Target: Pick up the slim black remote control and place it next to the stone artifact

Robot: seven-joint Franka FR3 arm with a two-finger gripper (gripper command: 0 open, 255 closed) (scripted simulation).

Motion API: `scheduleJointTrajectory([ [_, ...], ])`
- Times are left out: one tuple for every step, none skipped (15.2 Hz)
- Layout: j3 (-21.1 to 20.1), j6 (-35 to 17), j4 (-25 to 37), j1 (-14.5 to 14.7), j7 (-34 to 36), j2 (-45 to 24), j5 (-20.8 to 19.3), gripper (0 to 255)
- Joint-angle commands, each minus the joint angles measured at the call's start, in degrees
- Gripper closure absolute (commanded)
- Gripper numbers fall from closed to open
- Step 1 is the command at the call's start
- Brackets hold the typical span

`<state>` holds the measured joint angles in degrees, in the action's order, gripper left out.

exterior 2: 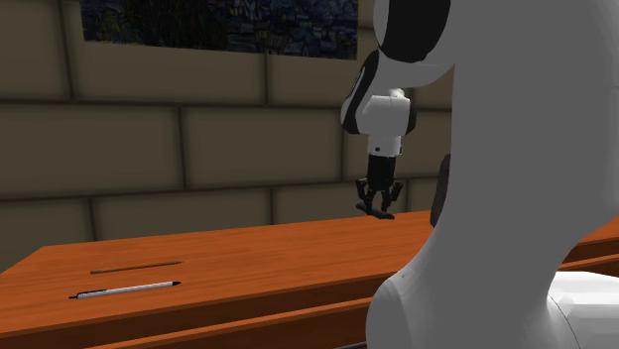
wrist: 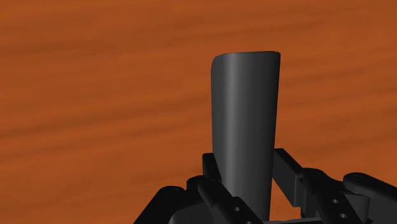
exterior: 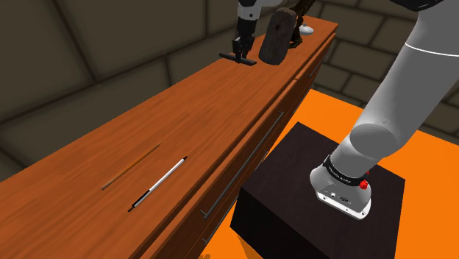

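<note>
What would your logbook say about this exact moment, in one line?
hand: shut on remote | remote: held over wooden top, close to stone, not released | pen: lying farther along top

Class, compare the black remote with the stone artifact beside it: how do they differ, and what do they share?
Shape: the remote is slim and flat; the stone artifact is bulky with a rounded top. Pose: the remote is held level, the artifact stands upright on the wooden top. State: the gripper clasps the remote; the artifact stands free. Both are dark.
</note>
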<state>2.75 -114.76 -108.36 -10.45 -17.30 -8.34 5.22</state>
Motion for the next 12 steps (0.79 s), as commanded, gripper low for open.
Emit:
scheduleJointTrajectory([
  [-0.02, -1.57, -1.1, 0.01, -0.13, -0.44, 0.09, 255],
  [-0.03, -2.28, -1.54, 0.01, -0.2, -0.7, 0.13, 255],
  [-0.04, -2.98, -1.97, 0.01, -0.27, -0.98, 0.18, 255],
  [-0.05, -3.69, -2.39, 0.01, -0.34, -1.26, 0.23, 255],
  [-0.06, -4.39, -2.8, 0.01, -0.41, -1.56, 0.28, 255],
  [-0.07, -5.09, -3.19, 0.01, -0.48, -1.87, 0.33, 255],
  [-0.09, -6.16, -3.78, 0.01, -0.59, -2.37, 0.42, 255],
  [-0.09, -6.16, -3.79, 0.01, -0.59, -2.36, 0.42, 255],
  [-0.09, -6.16, -3.78, 0.01, -0.59, -2.36, 0.42, 255],
  [-0.09, -6.16, -3.78, 0.01, -0.59, -2.37, 0.42, 255],
  [-0.09, -6.16, -3.78, 0.01, -0.59, -2.37, 0.42, 255],
  [-0.09, -6.16, -3.78, 0.01, -0.59, -2.37, 0.42, 255],
])
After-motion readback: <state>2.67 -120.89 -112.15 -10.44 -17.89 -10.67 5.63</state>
